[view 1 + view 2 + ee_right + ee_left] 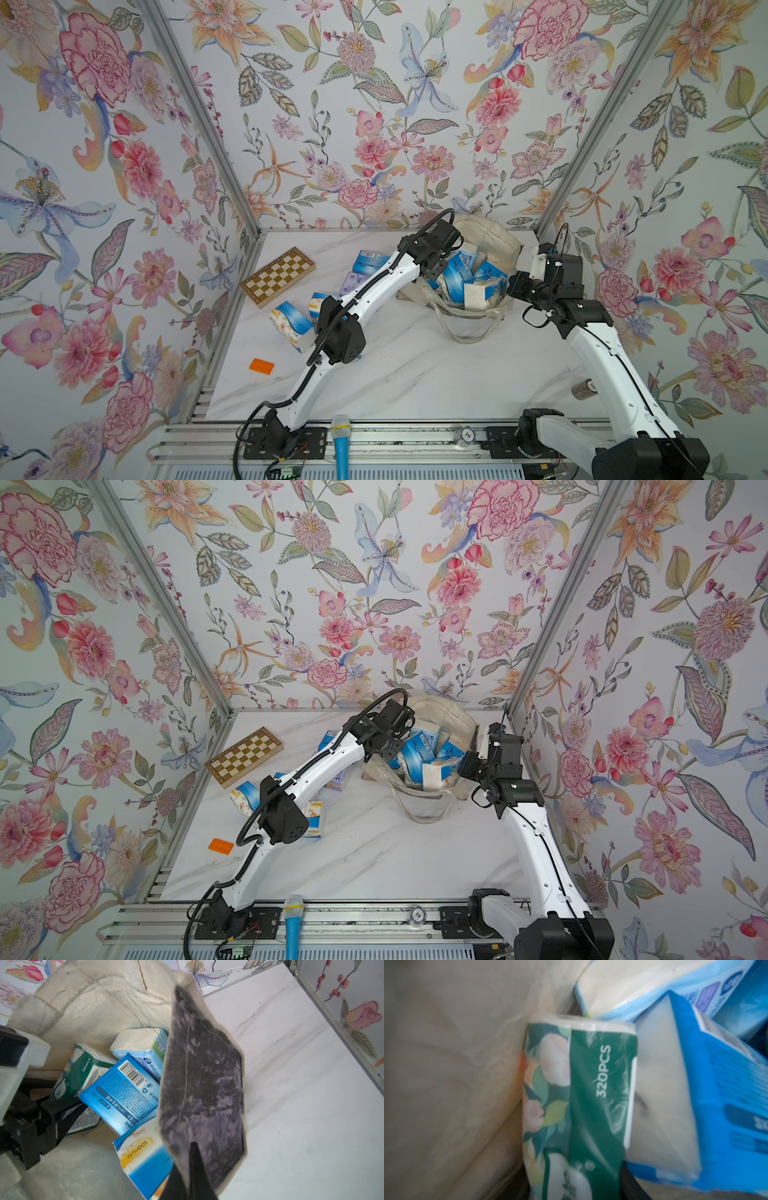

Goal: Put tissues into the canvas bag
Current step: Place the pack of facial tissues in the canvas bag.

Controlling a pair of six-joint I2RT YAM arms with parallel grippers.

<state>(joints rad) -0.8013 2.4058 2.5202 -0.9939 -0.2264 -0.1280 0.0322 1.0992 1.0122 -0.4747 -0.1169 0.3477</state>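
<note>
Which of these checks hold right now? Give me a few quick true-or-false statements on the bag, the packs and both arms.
1. The right gripper has its jaws shut on the edge of the canvas bag. True.
2. The chessboard is inside the bag. False: it lies on the table, well apart from the bag.
3. The green pack marked 320PCS is inside the bag. True.
4. Every tissue pack is in the bag. False: a blue-and-white pack and a lavender pack, among others, lie on the table.
5. The left gripper is at the bag's mouth. True.
</note>
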